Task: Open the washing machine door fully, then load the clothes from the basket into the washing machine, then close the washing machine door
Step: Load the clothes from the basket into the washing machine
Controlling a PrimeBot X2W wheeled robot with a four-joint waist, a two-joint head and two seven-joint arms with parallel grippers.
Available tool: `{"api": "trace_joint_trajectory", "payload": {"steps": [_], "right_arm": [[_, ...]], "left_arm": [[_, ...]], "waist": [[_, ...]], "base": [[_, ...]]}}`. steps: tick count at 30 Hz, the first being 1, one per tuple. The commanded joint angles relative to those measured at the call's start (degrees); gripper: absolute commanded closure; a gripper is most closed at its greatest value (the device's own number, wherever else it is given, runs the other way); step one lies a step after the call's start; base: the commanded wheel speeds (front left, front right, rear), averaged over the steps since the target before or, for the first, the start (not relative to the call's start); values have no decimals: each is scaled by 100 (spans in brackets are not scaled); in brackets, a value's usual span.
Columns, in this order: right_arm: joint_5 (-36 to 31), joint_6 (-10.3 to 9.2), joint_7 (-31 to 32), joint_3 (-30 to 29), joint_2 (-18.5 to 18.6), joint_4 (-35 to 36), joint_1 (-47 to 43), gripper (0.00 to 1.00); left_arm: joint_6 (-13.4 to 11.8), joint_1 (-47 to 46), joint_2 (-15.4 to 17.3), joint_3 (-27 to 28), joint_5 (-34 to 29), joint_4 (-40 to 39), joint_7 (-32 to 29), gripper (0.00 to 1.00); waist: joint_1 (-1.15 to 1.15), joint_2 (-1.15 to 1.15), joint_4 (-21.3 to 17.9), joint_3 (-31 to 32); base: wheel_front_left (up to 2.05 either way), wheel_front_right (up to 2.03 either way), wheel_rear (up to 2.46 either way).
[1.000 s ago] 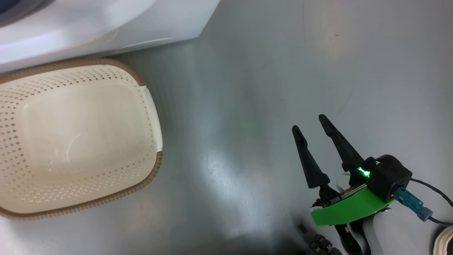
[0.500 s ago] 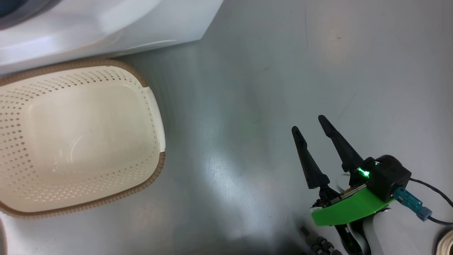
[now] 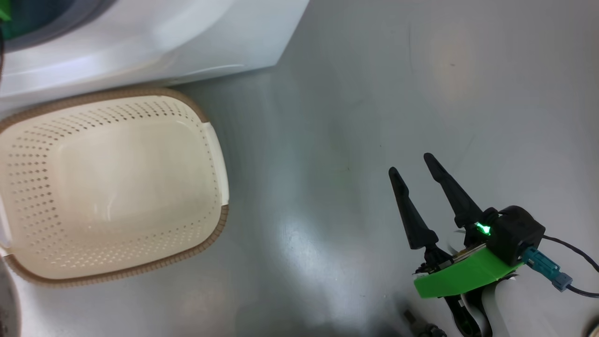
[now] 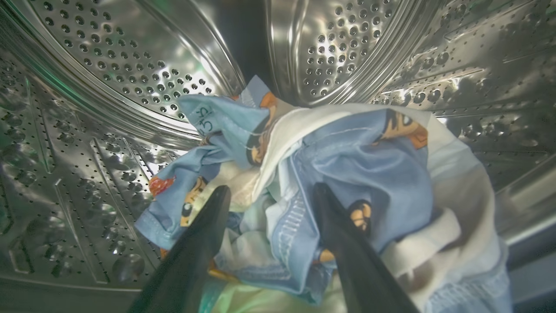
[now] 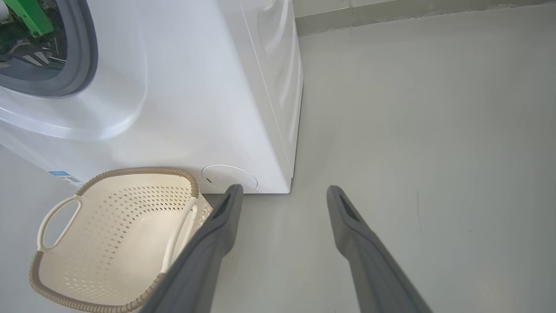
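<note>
**Left end effector.** The left end effector (image 4: 269, 193) is inside the drum (image 4: 130, 56) of the washing machine (image 3: 140, 42). Its two dark fingers are spread. Folds of the clothes (image 4: 356, 169) lie between and beyond the fingers. The frames do not show whether either finger touches the fabric.

**Clothes.** The clothes form a crumpled bundle of light blue fabric with orange-brown figures and white lining. The bundle rests on the perforated steel wall at the bottom of the drum.

**Right end effector.** The right end effector (image 3: 409, 164) is over the grey floor (image 3: 351, 93), well apart from the basket (image 3: 140, 110). Its fingers are spread and hold nothing. In the right wrist view the fingers point toward the lower front corner of the machine.

**Basket.** The basket stands on the floor, just beside the lower front edge of the machine. It sits below the grey-blue rubber ring (image 5: 89, 56) and near a round cover (image 5: 229, 178) at the front corner. Its bare cream bottom is in full view. A small blue sticker (image 5: 61, 174) sits on the machine front, just beside the basket rim.
</note>
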State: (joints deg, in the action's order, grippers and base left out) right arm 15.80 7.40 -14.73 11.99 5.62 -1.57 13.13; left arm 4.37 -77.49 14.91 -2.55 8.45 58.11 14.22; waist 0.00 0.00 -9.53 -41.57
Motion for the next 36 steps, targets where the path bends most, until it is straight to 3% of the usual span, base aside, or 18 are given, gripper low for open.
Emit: {"api": "trace_joint_trajectory", "payload": {"steps": [1,15,27,36], "right_arm": [[-41,9,-27,76,17,88,-52,0],[-27,9,-27,-80,60,-22,-76,0],[-56,9,-27,-226,75,-76,-397,0],[-41,9,-27,-210,77,-71,-752,0]], "left_arm": [[7,14,194,21,36,-32,52,0],[-34,845,-132,112,253,-165,76,0],[-66,2526,-379,433,413,-1472,77,0],[-110,4138,-522,735,366,-3075,77,0]], "waist": [[0,0,74,105],[0,0,414,789],[0,0,655,1811],[0,0,665,2528]], "base": [[0,0,0],[0,0,0],[0,0,0],[0,0,0]]}}
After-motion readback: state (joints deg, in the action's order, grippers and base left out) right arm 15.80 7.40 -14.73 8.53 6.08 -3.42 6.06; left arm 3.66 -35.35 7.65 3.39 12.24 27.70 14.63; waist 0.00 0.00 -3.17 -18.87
